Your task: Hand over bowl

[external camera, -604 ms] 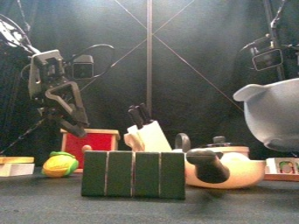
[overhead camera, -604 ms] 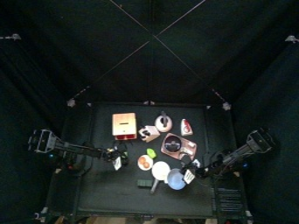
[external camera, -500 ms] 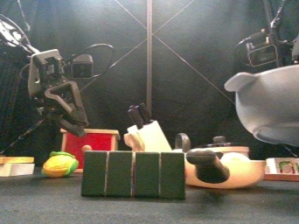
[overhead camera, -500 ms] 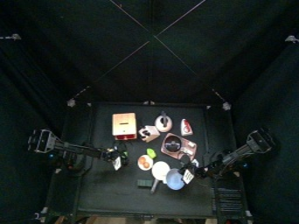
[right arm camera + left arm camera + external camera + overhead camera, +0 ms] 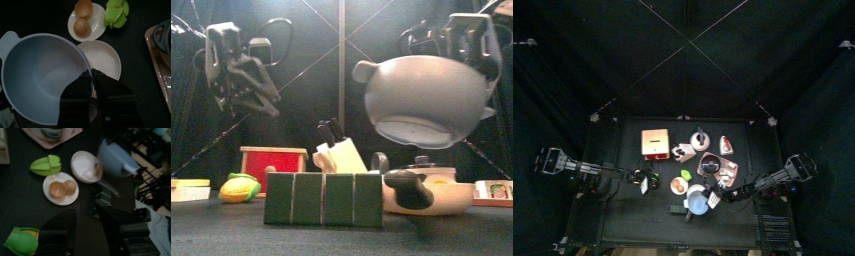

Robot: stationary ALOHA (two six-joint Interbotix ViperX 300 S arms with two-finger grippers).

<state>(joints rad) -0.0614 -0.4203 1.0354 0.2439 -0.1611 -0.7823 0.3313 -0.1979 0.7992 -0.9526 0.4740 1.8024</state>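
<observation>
We find no lettering we can read anywhere on the table (image 5: 633, 215); the boxes and packets are too small or too blurred for any label to come through. The bowl (image 5: 422, 98) is the largest thing before us in the front view: pale blue-grey, smooth and round, with a small lug at its rim, tilted so that its underside and foot ring face us, held in the air well above the table. The right gripper (image 5: 91, 80) is clamped on its rim, one jaw inside the wall and one outside. The left gripper (image 5: 254, 85) hangs in the air apart from the bowl with its jaws spread wide and nothing between them. Below the bowl lie a white disc (image 5: 103, 59) and a small plate (image 5: 85, 22) carrying two brown lumps we cannot identify. A green block (image 5: 323, 198) hides the lower parts of what stands behind it.
</observation>
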